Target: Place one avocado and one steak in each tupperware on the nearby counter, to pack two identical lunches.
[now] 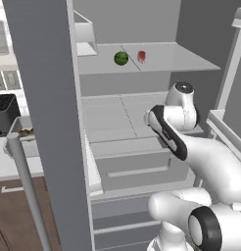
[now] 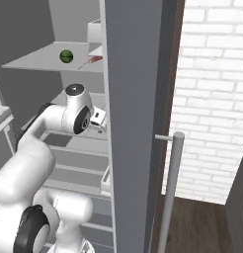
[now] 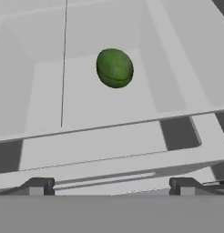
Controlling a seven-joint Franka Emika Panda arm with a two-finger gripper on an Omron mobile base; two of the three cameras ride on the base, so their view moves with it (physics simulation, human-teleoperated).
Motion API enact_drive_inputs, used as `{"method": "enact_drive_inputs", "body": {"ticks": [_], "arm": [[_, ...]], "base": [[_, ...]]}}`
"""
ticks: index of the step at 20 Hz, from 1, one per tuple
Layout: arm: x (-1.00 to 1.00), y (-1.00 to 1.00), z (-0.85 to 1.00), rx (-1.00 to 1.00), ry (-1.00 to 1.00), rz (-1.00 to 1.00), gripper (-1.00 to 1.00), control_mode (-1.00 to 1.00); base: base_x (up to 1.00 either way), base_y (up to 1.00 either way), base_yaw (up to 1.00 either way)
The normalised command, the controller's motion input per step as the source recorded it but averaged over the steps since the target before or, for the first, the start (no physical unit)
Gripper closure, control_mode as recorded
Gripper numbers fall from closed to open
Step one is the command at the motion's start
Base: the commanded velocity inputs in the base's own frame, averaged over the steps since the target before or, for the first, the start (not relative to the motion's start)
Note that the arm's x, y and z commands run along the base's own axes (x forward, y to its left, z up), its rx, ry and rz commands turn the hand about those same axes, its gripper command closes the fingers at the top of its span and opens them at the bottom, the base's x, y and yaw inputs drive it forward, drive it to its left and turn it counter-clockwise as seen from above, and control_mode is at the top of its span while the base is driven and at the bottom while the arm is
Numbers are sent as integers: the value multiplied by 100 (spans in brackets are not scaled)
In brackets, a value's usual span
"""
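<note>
A green avocado [image 1: 121, 58] and a red steak [image 1: 141, 56] lie side by side on the upper shelf of the open fridge, also seen as the avocado [image 2: 66, 56] and steak [image 2: 91, 61] from the right. My arm's wrist [image 1: 181, 100] reaches in at the middle shelf. In the hand view my gripper [image 3: 111, 185] is open, its fingertips [image 3: 41, 186] wide apart with nothing between them. An avocado [image 3: 114, 68] rests on a white shelf ahead of it, well clear of the tips. The counter [image 1: 10, 164] shows at the left.
The grey fridge door [image 1: 49, 122] with its bar handle [image 1: 27, 191] stands between me and the counter. A black appliance [image 1: 5, 115] sits on the counter. Another door [image 2: 133, 123] and a white brick wall [image 2: 212, 99] stand at the right. Fridge drawers [image 1: 137, 171] lie below the arm.
</note>
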Motion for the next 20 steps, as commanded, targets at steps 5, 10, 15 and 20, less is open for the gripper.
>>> {"method": "enact_drive_inputs", "body": {"ticks": [5,10,15,20], "arm": [[66,-16,-26,-3,1,0,-100,-100],[44,0,-52,-4,0,0,-100,-100],[56,-12,-29,-1,0,0,-100,-100],[63,-15,-17,0,0,0,-100,-100]], "base": [[0,0,0],[0,0,0],[0,0,0],[0,0,0]]}}
